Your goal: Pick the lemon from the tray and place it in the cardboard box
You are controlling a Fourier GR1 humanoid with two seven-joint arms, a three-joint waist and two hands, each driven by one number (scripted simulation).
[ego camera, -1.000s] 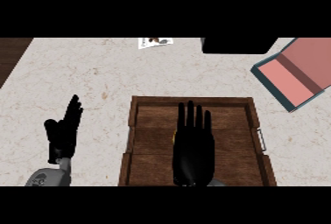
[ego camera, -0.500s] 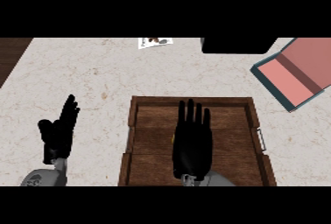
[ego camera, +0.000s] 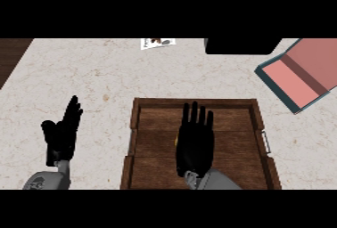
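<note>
A brown wooden tray (ego camera: 148, 133) lies on the counter in the lower middle of the head view. My right hand (ego camera: 195, 142) is spread flat over the tray's middle, fingers straight and pointing away from me. Only a thin yellow sliver of the lemon (ego camera: 175, 141) peeks out at the hand's left edge; the rest is hidden beneath it. The cardboard box (ego camera: 299, 73), pink inside with a teal rim, lies open at the upper right. My left hand (ego camera: 60, 136) rests open on the counter left of the tray, fingers up.
A black block (ego camera: 240, 46) stands at the counter's far edge, with a small printed card (ego camera: 158, 42) to its left. Dark wood (ego camera: 12, 55) shows beyond the counter's top left corner. The pale marble counter (ego camera: 99, 75) lies between tray and far edge.
My right hand has slid slightly forward over the tray, and more of its grey wrist shows. The left hand has drifted a little to the left.
</note>
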